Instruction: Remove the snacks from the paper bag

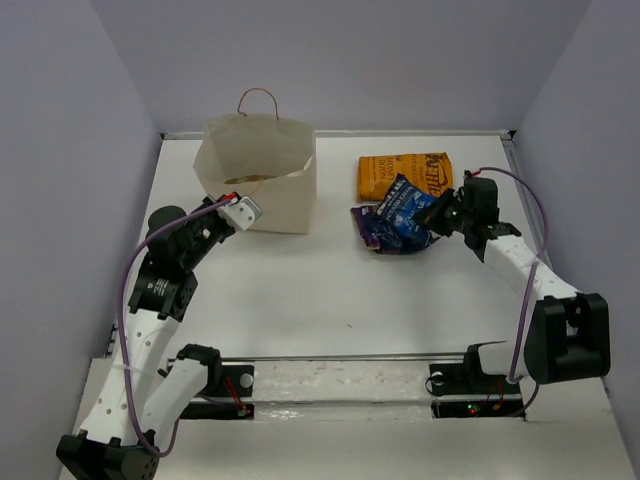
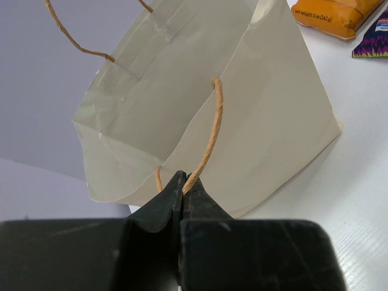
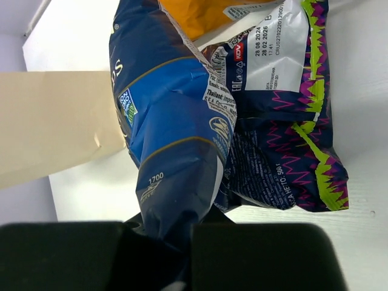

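The cream paper bag (image 1: 262,170) stands upright at the back left, mouth open. My left gripper (image 1: 232,199) is shut on its near brown handle (image 2: 211,130) at the bag's front rim. My right gripper (image 1: 437,217) is shut on the end of the dark blue bag (image 1: 405,213), which lies over the purple packet (image 1: 370,228). The orange chip bag (image 1: 402,173) lies flat behind them. In the right wrist view the blue bag (image 3: 173,127) runs into my jaws beside the purple packet (image 3: 291,139). The bag's inside is partly in view.
The bag's far handle (image 1: 258,98) sticks up by the back wall. The white table (image 1: 300,290) is walled at back and sides. A metal rail (image 1: 340,358) runs across the near edge between the arm bases.
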Available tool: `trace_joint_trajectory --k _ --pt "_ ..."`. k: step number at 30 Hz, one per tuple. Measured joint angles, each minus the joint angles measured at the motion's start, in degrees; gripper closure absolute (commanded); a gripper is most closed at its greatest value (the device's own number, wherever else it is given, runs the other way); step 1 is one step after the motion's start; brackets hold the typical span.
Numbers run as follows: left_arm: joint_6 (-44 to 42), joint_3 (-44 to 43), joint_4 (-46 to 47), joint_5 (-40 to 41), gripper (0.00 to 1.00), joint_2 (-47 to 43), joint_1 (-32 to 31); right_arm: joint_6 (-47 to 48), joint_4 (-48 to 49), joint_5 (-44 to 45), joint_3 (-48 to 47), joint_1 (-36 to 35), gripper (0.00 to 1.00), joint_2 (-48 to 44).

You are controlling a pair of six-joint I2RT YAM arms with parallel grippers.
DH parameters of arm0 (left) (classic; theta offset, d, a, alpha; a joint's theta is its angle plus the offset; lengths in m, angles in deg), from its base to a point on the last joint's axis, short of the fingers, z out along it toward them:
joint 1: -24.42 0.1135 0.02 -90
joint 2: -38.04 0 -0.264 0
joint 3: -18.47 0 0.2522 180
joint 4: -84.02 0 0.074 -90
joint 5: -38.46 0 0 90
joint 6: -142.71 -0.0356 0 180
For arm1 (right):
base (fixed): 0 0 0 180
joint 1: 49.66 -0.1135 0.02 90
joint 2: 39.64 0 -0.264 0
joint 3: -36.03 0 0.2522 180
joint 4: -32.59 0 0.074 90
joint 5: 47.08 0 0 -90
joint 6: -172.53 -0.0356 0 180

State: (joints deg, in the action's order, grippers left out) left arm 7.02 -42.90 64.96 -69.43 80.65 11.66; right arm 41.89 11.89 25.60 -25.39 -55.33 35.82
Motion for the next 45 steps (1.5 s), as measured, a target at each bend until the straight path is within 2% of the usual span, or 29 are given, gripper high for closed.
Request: trace_joint_trajectory --k 4,11,16,17,18,19,20,21,22,23,27,32,37,40,43,45 --pt "0.13 0.02 -0.02 -0.07 1.00 0.00 0.00 2.16 -1.97 0.04 -1.68 1.27 0.99 -1.46" --pt "0.13 0.04 -0.02 -0.09 1.00 -0.07 0.00 0.04 -1.01 -3.17 -4.26 14.62 0.99 -7.15" --pt "0.20 0.85 0.46 -0.07 1.00 -0.48 0.00 -6.62 4.50 3.74 4.46 18.82 0.99 -12.13" --pt "0.22 1.14 0.46 -0.07 1.00 -0.72 0.00 -7.98 4.83 4.94 6.51 18.80 0.95 -12.26" --pt "0.20 1.22 0.42 -0.07 1.00 -0.81 0.00 -9.01 5.27 5.75 8.07 18.80 0.87 -12.04" --pt "0.22 1.22 0.44 -0.04 1.00 -0.83 0.00 -11.69 6.36 7.58 11.54 18.80 0.71 -11.47" --pt "0.22 1.22 0.50 -0.04 1.00 -0.85 0.00 -12.59 6.51 8.37 12.87 18.80 0.51 -11.19" --pt "0.20 1.22 0.50 -0.04 1.00 -0.87 0.00 -14.23 6.51 9.75 15.39 18.80 0.21 -10.67" --pt "0.22 1.22 0.50 -0.04 1.00 -0.90 0.00 -15.63 6.23 10.69 16.81 18.80 0.03 -10.40" --pt "0.22 1.22 0.50 -0.04 1.00 -0.92 0.00 -16.35 5.53 12.35 18.29 18.80 0.00 -10.08" --pt "0.66 1.22 0.50 -0.02 1.00 -1.29 0.00 -17.88 0.57 17.86 18.86 18.78 0.00 -10.82" --pt "1.05 1.22 0.52 -0.02 1.00 -2.08 0.00 -15.47 -8.66 27.50 14.38 18.75 0.00 -19.28" --pt "1.11 1.27 0.57 -0.04 1.00 -2.27 0.00 -10.38 -12.13 35.23 1.86 18.78 0.00 -24.81" --pt "1.18 1.33 0.72 -0.07 1.00 -2.62 0.00 -5.75 -10.64 34.42 -7.89 17.77 0.00 -23.69" --pt "1.25 2.01 0.74 -0.20 1.00 -3.61 0.00 -0.46 -7.50 32.63 -14.49 9.73 0.00 -18.99" --pt "1.22 2.25 0.63 -0.42 1.00 -4.20 0.00 6.93 -6.73 32.00 -22.58 -1.25 0.00 -11.65"
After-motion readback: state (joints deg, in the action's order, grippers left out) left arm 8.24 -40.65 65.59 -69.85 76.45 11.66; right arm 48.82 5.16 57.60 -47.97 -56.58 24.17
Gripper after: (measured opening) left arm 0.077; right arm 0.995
